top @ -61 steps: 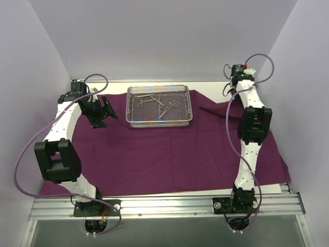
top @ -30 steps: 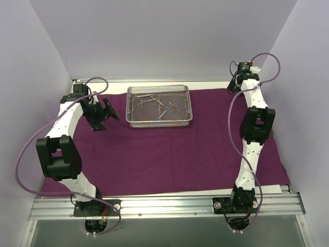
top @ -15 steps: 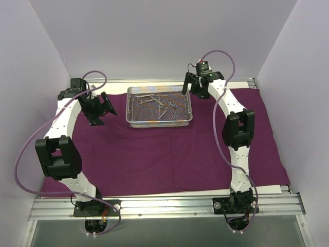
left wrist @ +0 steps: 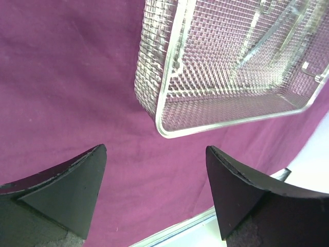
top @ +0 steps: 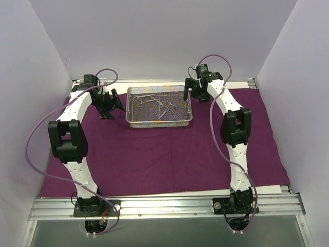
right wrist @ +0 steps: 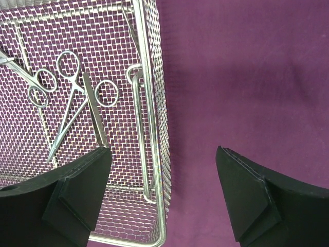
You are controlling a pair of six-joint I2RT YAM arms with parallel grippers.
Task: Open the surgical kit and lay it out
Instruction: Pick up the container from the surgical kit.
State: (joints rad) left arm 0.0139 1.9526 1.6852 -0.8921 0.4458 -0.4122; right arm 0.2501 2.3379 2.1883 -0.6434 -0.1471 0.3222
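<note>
The dark purple cloth wrap [top: 169, 154] lies spread flat over the table. On its far part stands the silver wire-mesh tray [top: 159, 122], with several steel scissors and forceps [top: 160, 103] inside. My left gripper [top: 110, 105] hangs open just off the tray's left end. In the left wrist view the tray's corner [left wrist: 169, 77] sits ahead of the empty left gripper [left wrist: 155, 149]. My right gripper [top: 191, 91] is open over the tray's right end. In the right wrist view the right gripper [right wrist: 163, 150] straddles the tray's side wall [right wrist: 154, 103], with ring-handled forceps [right wrist: 67, 103] to the left.
White enclosure walls stand close on the left, back and right. An aluminium rail [top: 164, 206] holding both arm bases runs along the near edge. A strip of white table [left wrist: 195, 226] shows beyond the cloth's edge in the left wrist view.
The right arm has swung from the far right corner to the tray's right end. The left gripper has moved up and right, closer to the tray's left end.
</note>
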